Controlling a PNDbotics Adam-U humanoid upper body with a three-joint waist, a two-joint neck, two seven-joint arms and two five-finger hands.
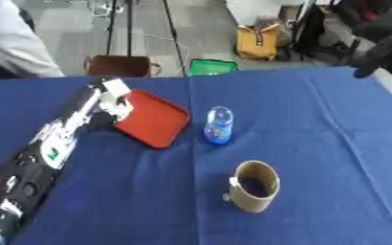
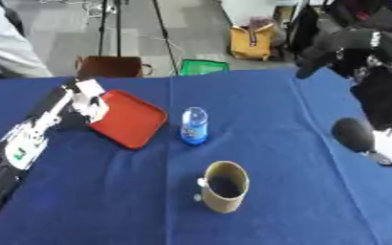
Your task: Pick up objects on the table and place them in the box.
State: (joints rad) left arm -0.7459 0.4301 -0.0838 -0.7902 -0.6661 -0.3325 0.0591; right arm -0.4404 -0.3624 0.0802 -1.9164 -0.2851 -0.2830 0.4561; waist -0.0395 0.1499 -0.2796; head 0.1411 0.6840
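A blue cloth covers the desk (image 1: 316, 143), and the left arm reaches in from the seven o'clock corner up toward ten o'clock, where the left hand (image 1: 109, 103) sits at the near-left edge of a shallow red box (image 1: 153, 118). The hand's fingers appear at that edge of the box, though whether they truly pinch the rim, or hold anything there, cannot be told. The box itself lies tilted on the cloth, its long side running from eleven o'clock down toward five o'clock, and nothing shows inside it. Just to the three o'clock side of the box stands a small clear bottle (image 1: 219, 125) with a blue label, upright and apart from the box. Farther toward five o'clock, well apart from the bottle, a tan cup (image 1: 255, 186) with a dark interior stands upright, its mouth facing up and a small handle at its nine o'clock side. The right hand (image 2: 337, 47) shows at the two o'clock corner, black, raised above the desk's far edge, touching none of the objects; whether its fingers are spread or curled cannot be told.
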